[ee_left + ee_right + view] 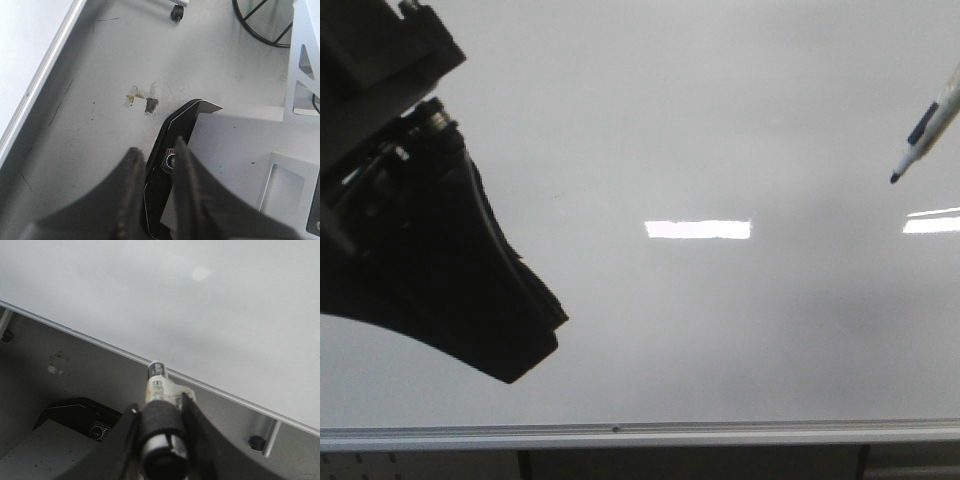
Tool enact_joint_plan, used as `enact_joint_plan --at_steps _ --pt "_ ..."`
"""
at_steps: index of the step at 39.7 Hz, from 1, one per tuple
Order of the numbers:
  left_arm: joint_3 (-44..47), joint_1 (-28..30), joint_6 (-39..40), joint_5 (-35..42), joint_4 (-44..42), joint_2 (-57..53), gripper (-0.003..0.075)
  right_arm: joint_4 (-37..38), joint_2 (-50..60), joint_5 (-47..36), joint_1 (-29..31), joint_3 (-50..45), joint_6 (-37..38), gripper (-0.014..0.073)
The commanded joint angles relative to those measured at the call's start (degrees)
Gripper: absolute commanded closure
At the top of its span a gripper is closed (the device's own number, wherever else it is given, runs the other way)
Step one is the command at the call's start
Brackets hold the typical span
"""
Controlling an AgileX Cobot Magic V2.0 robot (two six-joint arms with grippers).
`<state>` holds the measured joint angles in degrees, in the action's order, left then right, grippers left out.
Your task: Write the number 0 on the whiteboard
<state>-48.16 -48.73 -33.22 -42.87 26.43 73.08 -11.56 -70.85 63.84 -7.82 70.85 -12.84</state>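
Observation:
The whiteboard fills the front view, glossy white-grey, with a silver rail along its lower edge. The number 0 does not show on it in any view. A white marker with a dark tip pointing down-left reaches in from the upper right edge. In the right wrist view my right gripper is shut on the marker, which points toward the board's rail. My left arm looms dark at the left. My left gripper stands open and holds nothing, over the floor beside the board.
Bright rectangular light reflections lie on the board. Below the left gripper the grey floor carries tape scraps, a caster wheel, a black cable and the robot's white base.

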Motion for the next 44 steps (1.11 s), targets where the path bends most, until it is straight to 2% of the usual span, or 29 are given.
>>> enact_joint_plan --at_steps 1,11,22,29,44 --pt "-1.7 -0.2 0.4 1.3 1.9 -1.7 0.0731 0.3 -0.5 2.6 0.3 7.0 0.6 0.0652" --pt "-1.7 -0.2 0.4 1.3 1.9 -1.7 0.074 0.3 -9.6 11.0 0.3 22.6 2.4 0.0652" --pt "-1.7 -0.2 0.4 1.3 1.9 -1.7 0.074 0.6 -20.5 12.6 -1.6 34.3 3.0 0.0652" --pt "-1.7 -0.2 0.4 1.3 1.9 -1.7 0.074 0.6 -24.2 12.4 -2.0 37.8 3.1 0.0652" --pt "-1.7 -0.2 0.4 2.6 1.9 -1.7 0.074 0.6 -25.4 8.1 -2.0 38.8 3.1 0.0652"
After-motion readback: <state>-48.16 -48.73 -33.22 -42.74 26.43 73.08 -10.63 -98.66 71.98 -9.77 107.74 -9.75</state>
